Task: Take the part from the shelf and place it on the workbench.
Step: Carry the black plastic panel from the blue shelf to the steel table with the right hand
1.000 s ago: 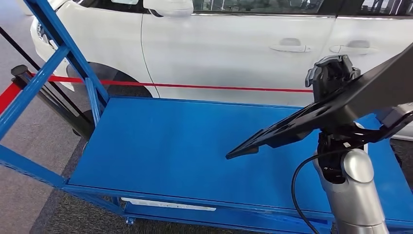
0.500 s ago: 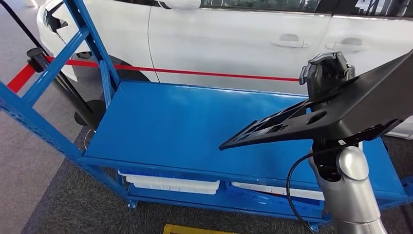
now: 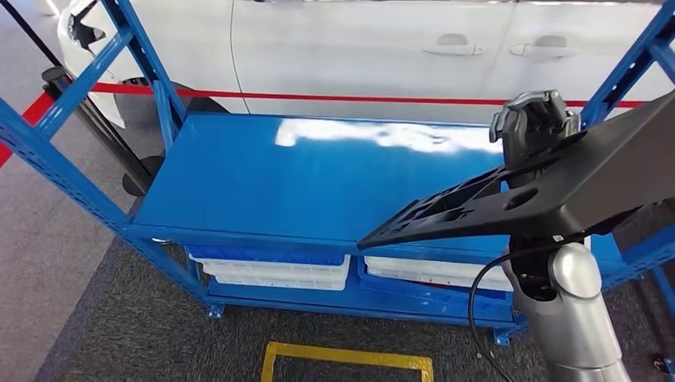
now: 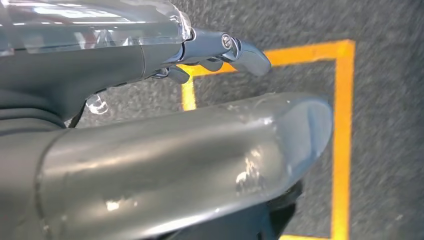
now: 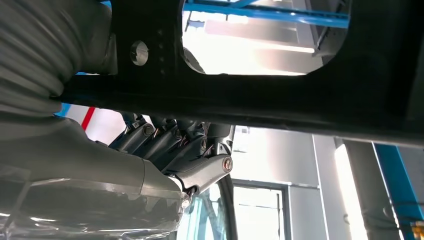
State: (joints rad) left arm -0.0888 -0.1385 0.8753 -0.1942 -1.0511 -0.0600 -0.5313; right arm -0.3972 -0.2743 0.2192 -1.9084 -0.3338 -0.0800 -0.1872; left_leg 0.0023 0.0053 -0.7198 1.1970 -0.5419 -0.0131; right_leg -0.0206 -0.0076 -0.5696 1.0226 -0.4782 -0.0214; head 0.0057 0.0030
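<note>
From the head view, the right hand (image 3: 535, 121) is raised at the right side of the scene, its dark fingers wrapped over the far edge of a long, flat black part (image 3: 525, 195) with cut-out holes. The part is held up in the air, tilted, its narrow end reaching toward the front edge of the blue shelf (image 3: 263, 183) and its wide end running off the right side of the picture. It overhangs the right half of the shelf's top deck without touching it. The silver right arm (image 3: 569, 318) rises beneath the part, a black cable looping beside it. White trays (image 3: 275, 272) sit on the lower level of the shelf. Behind the shelf stand a white car (image 3: 358, 56) and a red barrier tape (image 3: 334, 99). A yellow floor marking (image 3: 346, 360) lies on the grey carpet in front of the shelf.

In the left wrist view, the left hand (image 4: 150, 150) hangs over the carpet and the yellow marking, fingers loosely extended, holding nothing.

In the right wrist view, the right hand's fingers (image 5: 175, 142) are curled up against the underside of the black part, gripping it, with blue shelf beams visible through its opening.
</note>
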